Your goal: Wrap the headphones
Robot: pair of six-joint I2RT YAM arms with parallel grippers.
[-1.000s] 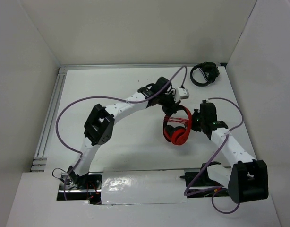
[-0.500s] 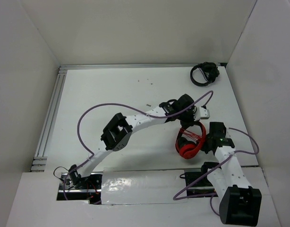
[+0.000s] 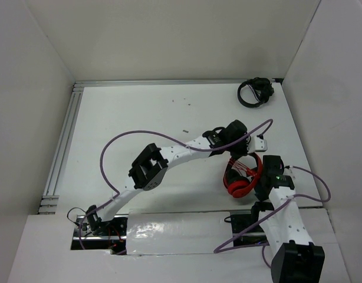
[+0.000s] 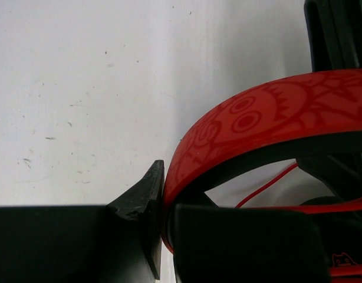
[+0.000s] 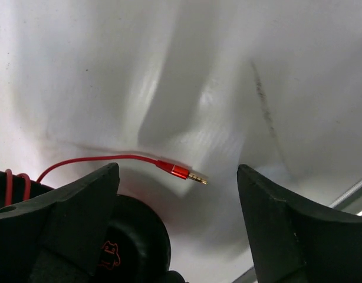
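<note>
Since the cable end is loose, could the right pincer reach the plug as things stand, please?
Probably yes: the right pincer stands open and the plug shows bare between its fingers, nothing covering it.

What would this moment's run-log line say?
stage: cable wound on red headphones | left claw: shut on headband | right claw: open, plug loose in its gap | black headphones: far corner, untouched

lab test cell, white walls (image 3: pixel 169 35), aluminium rail (image 3: pixel 62 141)
</note>
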